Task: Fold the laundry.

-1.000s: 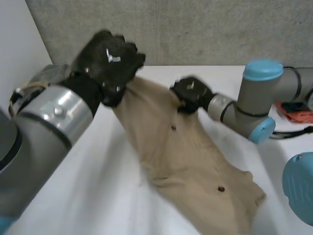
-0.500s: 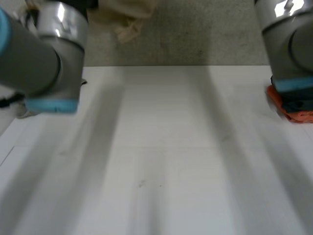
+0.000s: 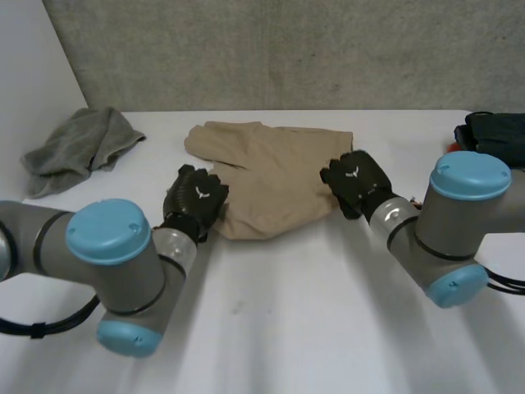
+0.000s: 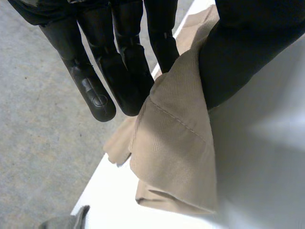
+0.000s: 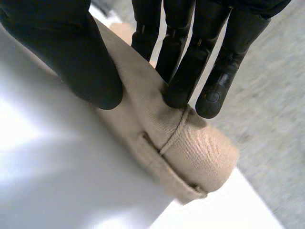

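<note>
- Tan ribbed-cloth garment (image 3: 267, 172) lies folded and mostly flat on the white table (image 3: 312, 328), at its far middle, between the two hands.
- The left hand (image 3: 197, 199) is at the garment's near left corner. In the left wrist view its straight fingers (image 4: 121, 71) and thumb (image 4: 238, 47) pinch that corner, which is raised off the table in a layered fold with a stitched seam across it.
- The right hand (image 3: 354, 182) is at the garment's right edge, by the near right corner. In the right wrist view its thumb (image 5: 71, 57) and fingers (image 5: 188, 67) clamp a thick rolled fold of the cloth.
- A crumpled grey cloth (image 3: 78, 148) sits at the table's far left, well apart from the garment.
- A dark object (image 3: 496, 131) lies at the far right edge, beyond the right arm; I cannot tell what it is.
</note>
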You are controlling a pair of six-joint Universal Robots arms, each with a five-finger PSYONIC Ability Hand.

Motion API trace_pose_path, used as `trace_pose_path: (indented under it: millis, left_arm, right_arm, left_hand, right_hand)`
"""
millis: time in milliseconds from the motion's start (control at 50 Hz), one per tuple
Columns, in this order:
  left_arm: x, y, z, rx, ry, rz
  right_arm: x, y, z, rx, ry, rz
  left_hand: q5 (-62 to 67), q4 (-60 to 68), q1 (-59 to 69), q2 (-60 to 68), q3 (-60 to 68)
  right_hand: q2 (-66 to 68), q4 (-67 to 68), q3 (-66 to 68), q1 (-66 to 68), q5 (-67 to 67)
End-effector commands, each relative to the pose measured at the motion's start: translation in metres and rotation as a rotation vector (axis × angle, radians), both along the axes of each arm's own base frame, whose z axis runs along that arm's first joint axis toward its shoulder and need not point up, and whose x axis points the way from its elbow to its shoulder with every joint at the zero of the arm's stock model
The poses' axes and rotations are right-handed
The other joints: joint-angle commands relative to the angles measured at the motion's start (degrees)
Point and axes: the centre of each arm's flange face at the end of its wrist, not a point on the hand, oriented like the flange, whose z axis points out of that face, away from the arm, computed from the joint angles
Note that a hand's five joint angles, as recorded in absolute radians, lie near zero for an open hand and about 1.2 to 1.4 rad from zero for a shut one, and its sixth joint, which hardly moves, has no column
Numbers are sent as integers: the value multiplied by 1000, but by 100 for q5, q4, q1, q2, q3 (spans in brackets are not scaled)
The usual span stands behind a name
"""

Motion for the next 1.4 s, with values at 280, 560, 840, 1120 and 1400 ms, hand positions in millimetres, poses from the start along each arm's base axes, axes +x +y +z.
trace_pose_path:
  millis: [280,560,840,1120,1400]
  left_arm:
    - [70,163,32,540,-546,-215]
    - [-7,-3,43,-15,-196,20]
    - [-67,-121,9,-399,-68,81]
    - [-70,-113,15,-434,13,49]
    - [-47,-49,48,-366,148,14]
  right_arm:
    - [-75,130,44,447,558,181]
    - [-42,29,35,97,364,-72]
    - [7,-90,-3,-421,177,-168]
    - [9,-91,7,-404,101,-236]
    - [-35,-18,37,145,-55,-228]
  left_hand:
    - [1534,1115,1463,1155,1175]
    - [1534,1115,1463,1155,1175]
    - [1534,1115,1463,1155,1175]
    - [-5466,-5885,-5537,-5845,-5825]
    - [-5466,-5885,-5537,-5845,-5825]
  right_hand:
    - [1335,1177,1128,2387,1451]
    - [1335,1177,1128,2387,1451]
    - [1335,1177,1128,2387,1451]
    - [-5665,-5823,-5872,-4613,-5549]
    - [-5665,-5823,-5872,-4613,-5549]
